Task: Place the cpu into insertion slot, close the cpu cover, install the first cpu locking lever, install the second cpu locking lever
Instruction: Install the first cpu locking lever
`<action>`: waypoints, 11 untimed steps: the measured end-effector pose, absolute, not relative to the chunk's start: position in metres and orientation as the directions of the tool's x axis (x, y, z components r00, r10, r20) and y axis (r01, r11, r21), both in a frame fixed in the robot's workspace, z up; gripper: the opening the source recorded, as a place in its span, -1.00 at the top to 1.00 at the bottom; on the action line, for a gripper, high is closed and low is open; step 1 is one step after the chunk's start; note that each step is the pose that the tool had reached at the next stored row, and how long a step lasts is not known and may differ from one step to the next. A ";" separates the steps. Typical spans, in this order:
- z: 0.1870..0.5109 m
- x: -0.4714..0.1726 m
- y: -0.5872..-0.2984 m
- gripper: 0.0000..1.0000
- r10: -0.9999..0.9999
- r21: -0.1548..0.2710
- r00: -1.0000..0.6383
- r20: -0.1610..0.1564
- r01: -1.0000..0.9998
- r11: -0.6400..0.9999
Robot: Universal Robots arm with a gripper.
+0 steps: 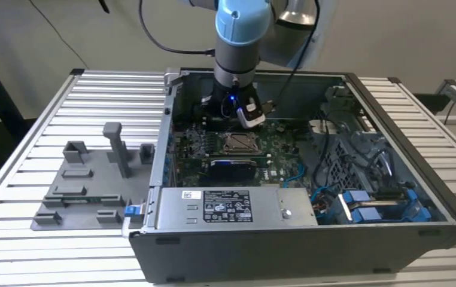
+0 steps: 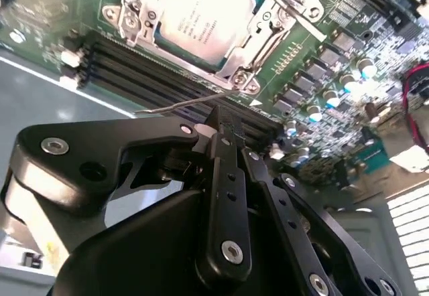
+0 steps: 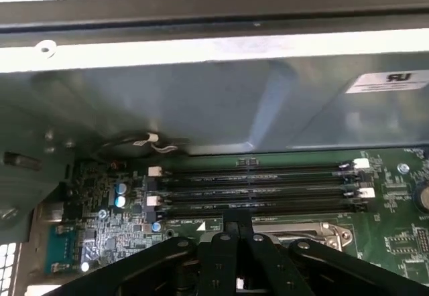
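The cpu [image 2: 198,15] lies flat in the insertion slot [image 1: 239,142] on the green board, its silvery top showing. The cpu cover [image 2: 251,38] is down around it as a metal frame. One thin locking lever [image 2: 177,104] sticks out free along the socket's side, just past my fingertips. Another lever [image 2: 289,0] runs along the opposite side of the socket. My gripper [image 2: 224,118] hangs low over the board beside the socket, shut with nothing between the fingers. It is also in the exterior view [image 1: 249,121] and in the first wrist view [image 3: 236,232].
Black memory slots [image 3: 255,189] run beside the socket under the gripper. The open computer case [image 1: 164,119] walls the board in, with a grey power supply [image 1: 228,206] in front and cables and blue drive brackets [image 1: 371,206] at the exterior view's right. A grey fixture [image 1: 84,185] sits outside.
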State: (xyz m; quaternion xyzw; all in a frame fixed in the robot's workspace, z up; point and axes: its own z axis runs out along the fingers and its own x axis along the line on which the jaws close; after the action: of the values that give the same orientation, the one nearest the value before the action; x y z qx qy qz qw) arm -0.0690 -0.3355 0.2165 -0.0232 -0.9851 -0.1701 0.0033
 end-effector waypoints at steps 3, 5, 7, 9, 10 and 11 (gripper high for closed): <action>0.213 -0.069 -0.336 0.79 0.024 0.346 -1.000 0.014 0.028 0.938; 0.212 -0.069 -0.338 0.79 0.018 0.347 -1.000 0.014 0.022 0.938; 0.212 -0.069 -0.339 0.79 0.018 0.347 -1.000 0.014 0.021 0.938; 0.212 -0.069 -0.340 0.79 0.018 0.347 -1.000 0.014 0.021 0.938; 0.211 -0.069 -0.340 0.79 0.018 0.347 -1.000 0.014 0.021 0.938; 0.210 -0.069 -0.341 0.79 0.018 0.347 -1.000 0.014 0.021 0.938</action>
State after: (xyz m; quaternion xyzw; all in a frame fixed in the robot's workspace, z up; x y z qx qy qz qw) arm -0.0693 -0.3407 0.2100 -0.0099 -0.9843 -0.1764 0.0052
